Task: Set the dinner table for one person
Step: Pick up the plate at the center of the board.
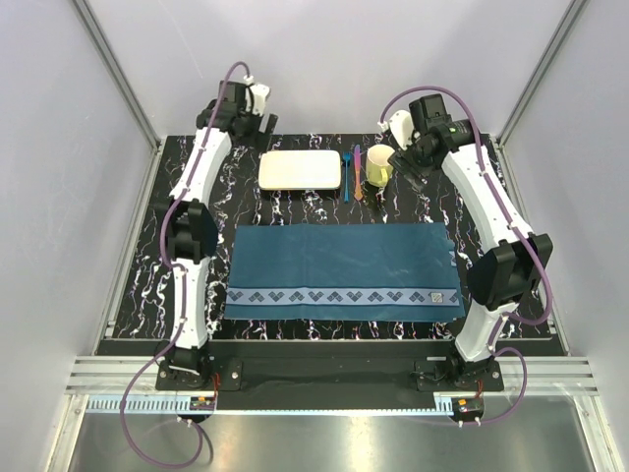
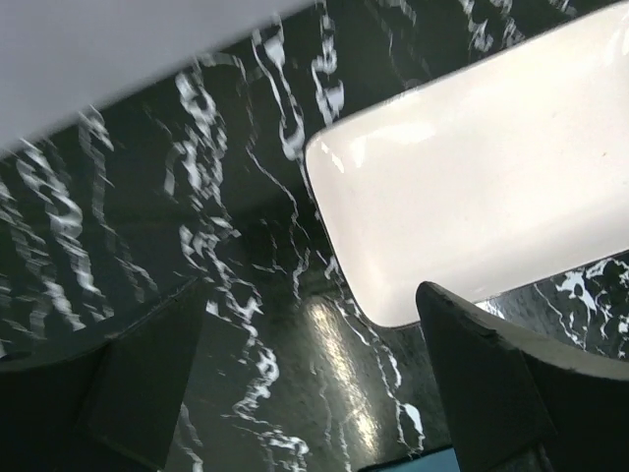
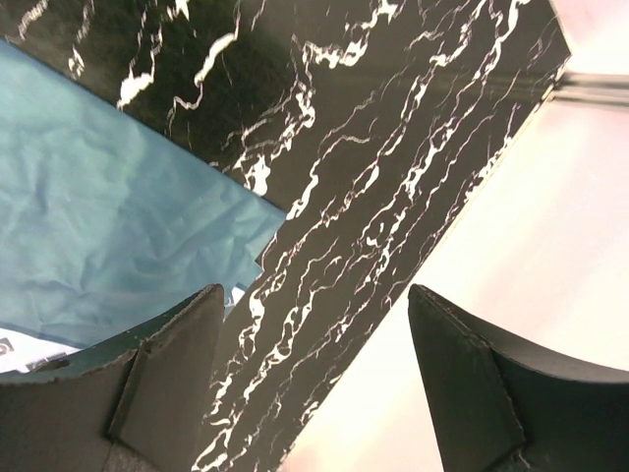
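Left fingers (image 2: pixel 147 383) standing wide, gripping nothing, hovering over bare black veined worktop (image 2: pixel 236 246), just beside white plate (image 2: pixel 491 167) short edge. Right fingers (image 3: pixel 167 379) standing wide, empty, facing worktop strip between teal placemat (image 3: pixel 118 216) corner and worktop edge.

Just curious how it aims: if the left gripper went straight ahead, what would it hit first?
Probably the bare black table, just beside a corner of the white plate; depth is unclear, so the left gripper might clip that corner instead.
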